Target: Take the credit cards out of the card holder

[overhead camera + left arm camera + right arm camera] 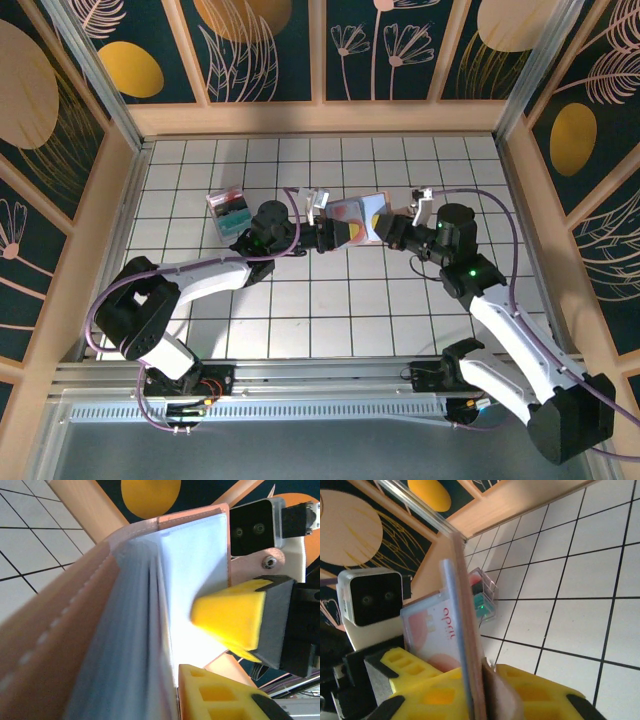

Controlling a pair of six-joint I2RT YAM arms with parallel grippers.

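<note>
One card holder (352, 216) hangs above the table (300, 320), clamped by two grippers, left gripper (328, 238) and right gripper (382, 230). One card (432, 632) shows in its pocket.

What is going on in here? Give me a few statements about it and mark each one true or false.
1. The left fingers and right fingers both grip the holder, lifted off the table. True.
2. The clear box is held in the right fingers. False: it sits on the table, beyond the left arm.
3. A card with pink print sits in the holder. True.
4. The table is bare brown wood. False: it is white with a dark grid of lines.
</note>
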